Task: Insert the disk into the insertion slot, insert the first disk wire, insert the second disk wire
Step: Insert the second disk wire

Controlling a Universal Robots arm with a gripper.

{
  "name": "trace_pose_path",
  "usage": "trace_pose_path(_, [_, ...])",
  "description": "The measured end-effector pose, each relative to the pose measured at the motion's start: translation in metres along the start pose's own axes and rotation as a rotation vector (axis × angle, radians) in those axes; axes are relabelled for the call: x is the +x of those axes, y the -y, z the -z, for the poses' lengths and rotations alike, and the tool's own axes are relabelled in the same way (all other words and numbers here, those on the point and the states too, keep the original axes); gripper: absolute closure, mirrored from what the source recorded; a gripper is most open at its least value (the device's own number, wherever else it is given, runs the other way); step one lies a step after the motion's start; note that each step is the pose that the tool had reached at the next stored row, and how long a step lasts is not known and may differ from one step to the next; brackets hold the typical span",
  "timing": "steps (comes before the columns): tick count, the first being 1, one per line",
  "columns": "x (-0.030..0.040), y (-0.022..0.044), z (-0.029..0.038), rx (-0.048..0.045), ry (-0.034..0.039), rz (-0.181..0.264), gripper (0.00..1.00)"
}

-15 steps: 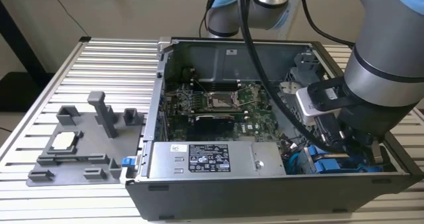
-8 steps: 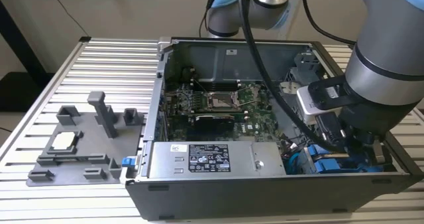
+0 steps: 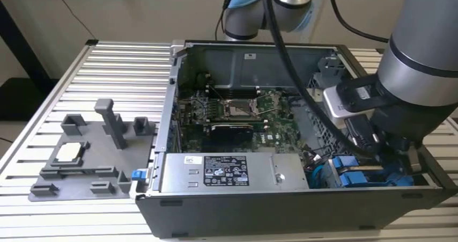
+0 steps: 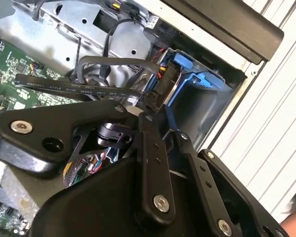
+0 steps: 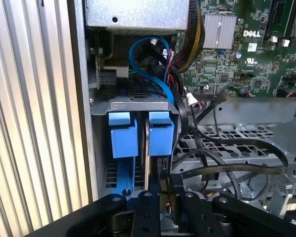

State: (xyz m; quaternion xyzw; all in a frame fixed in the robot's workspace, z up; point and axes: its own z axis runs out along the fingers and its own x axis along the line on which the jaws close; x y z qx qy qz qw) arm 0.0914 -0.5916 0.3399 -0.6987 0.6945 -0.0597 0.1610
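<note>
We see a ribbed metal table (image 3: 107, 70) carrying an open computer case (image 3: 286, 210), with a grey plastic fixture (image 3: 86, 156) lying at the exterior view's left. In this view the arm reaches down into the case's corner at the exterior view's right, where the disk (image 3: 351, 172) sits in its bay, blue carrier tabs showing.

In the second wrist view the gripper (image 4: 155, 116) has its black fingers (image 4: 150, 148) drawn close together around a dark cable connector (image 4: 158, 91) just beside the blue carrier.

In the first wrist view we find the blue tabs (image 5: 140, 133) seated side by side in the slot, a blue wire (image 5: 143, 54) looping above, and black cables (image 5: 227, 148) beside them.
</note>
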Motion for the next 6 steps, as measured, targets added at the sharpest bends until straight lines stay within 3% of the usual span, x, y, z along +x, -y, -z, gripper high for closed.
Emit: trace_pose_path(6, [-0.0005,0.001,0.0031,0.0,-0.0001,0.0,0.76])
